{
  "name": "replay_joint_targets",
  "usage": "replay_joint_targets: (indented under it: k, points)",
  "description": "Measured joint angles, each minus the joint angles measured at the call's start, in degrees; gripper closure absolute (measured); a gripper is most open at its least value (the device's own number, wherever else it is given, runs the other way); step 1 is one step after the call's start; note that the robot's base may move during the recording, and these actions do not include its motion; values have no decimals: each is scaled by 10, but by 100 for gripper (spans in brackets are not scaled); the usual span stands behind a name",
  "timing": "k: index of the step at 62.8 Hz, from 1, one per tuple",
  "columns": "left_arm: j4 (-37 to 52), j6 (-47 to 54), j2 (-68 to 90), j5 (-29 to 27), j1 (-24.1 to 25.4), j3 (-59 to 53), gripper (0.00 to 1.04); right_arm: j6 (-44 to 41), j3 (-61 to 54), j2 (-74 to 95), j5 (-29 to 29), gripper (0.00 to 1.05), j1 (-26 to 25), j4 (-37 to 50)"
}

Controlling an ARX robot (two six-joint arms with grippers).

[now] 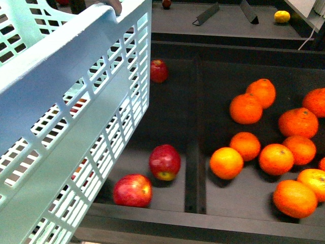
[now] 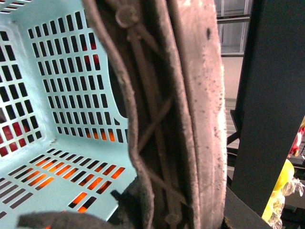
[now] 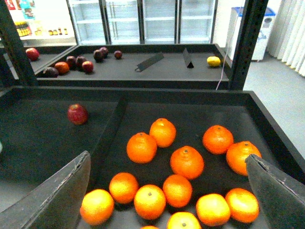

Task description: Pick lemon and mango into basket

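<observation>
Right gripper (image 3: 167,156), jaws wide and empty, hangs above the tangerines (image 3: 187,162); the lemon (image 3: 213,61) lies well beyond on the far shelf (image 3: 162,71), the mango out of view, the basket (image 1: 76,66) tilted at left, its handle (image 2: 200,95) hiding the left gripper's state; picking seems not yet begun, so a long forward reach should come next.

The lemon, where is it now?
In the front view, the lemon lies far right on the rear shelf, beyond the tangerines, right of two dark dividers.
</observation>
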Motion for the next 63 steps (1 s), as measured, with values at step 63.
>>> replay_joint_targets:
  k: [63]
  points:
    - [0,1,-1,-1,0,0,91,0,0,0,1,9,0,0]
